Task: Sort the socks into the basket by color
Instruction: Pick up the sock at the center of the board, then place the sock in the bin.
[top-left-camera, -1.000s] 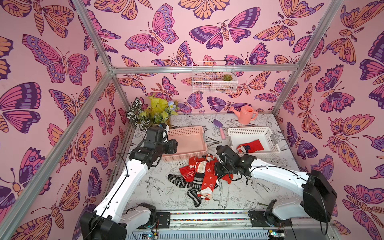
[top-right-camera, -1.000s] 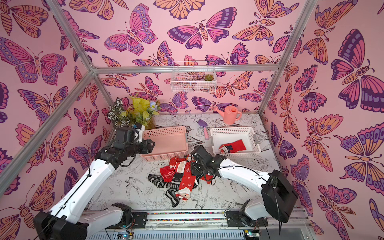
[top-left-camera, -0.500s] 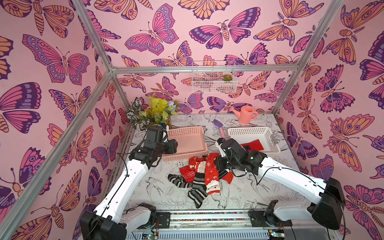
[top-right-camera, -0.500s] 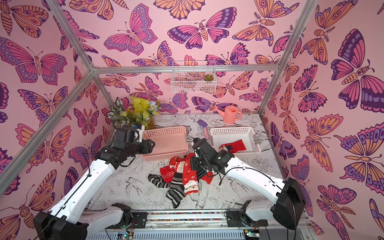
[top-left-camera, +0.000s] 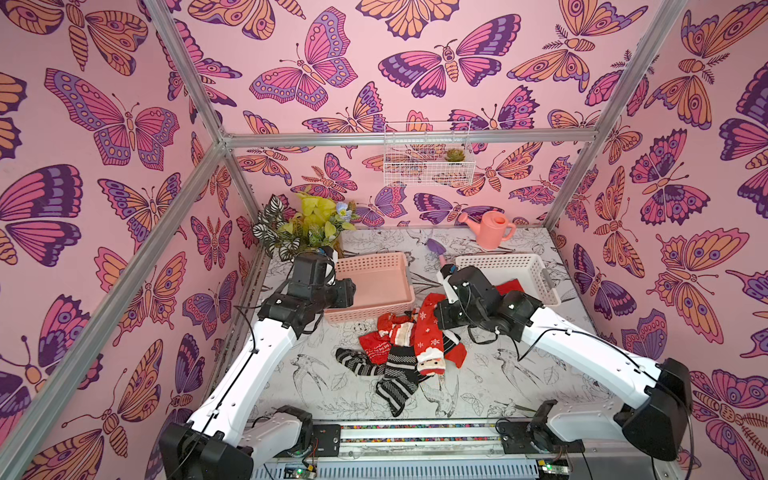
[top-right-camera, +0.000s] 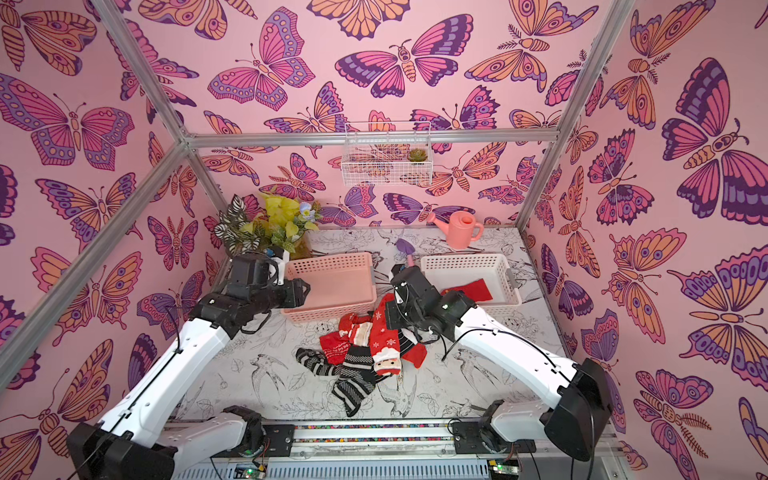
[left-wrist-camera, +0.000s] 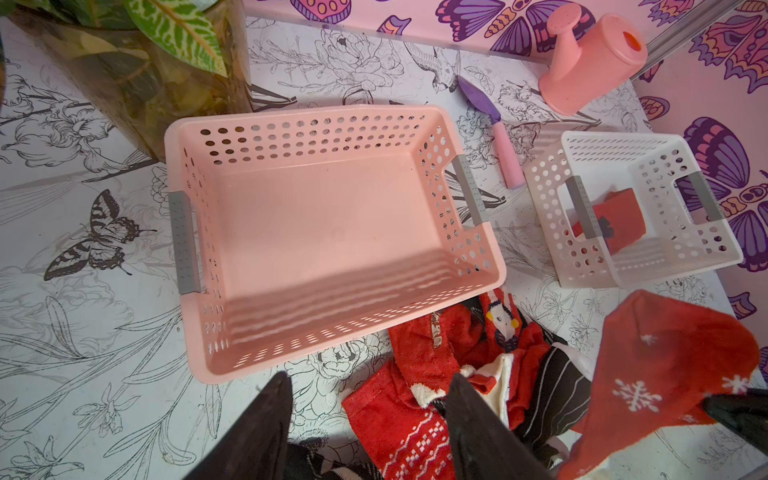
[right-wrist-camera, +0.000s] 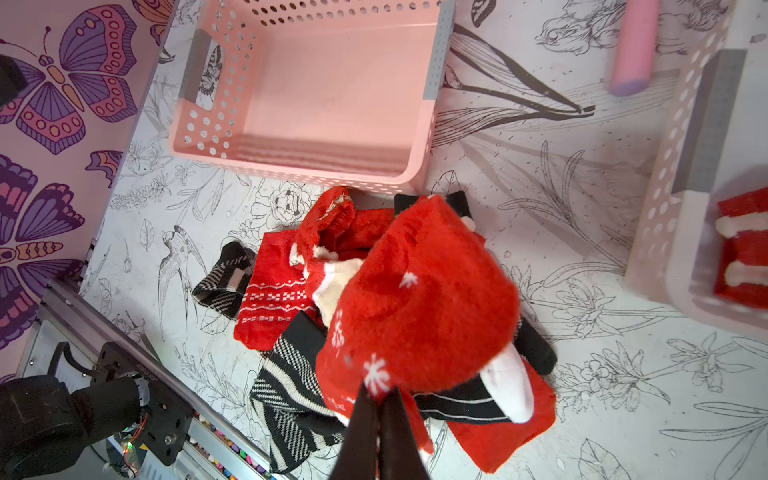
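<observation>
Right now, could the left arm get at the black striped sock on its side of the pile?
Probably yes. The left gripper is open and empty, hovering close by, and the black striped sock lies with its outer end uncovered, nothing standing between them.

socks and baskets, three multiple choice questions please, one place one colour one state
1. Where does the sock pile lie relative to the pink basket?
A) inside it
B) on the table in front of it
C) behind it

2. What colour, mainly, is the sock in the white basket?
A) red
B) black-and-white
C) blue

3. What state is the right gripper in?
A) open, empty
B) shut on the red snowflake sock
C) shut on a striped sock

Answers:
1 B, the pile sits on the tabletop by its front wall.
2 A, red fabric shows inside.
3 B, the right wrist view shows closed fingers pinching it.
</observation>
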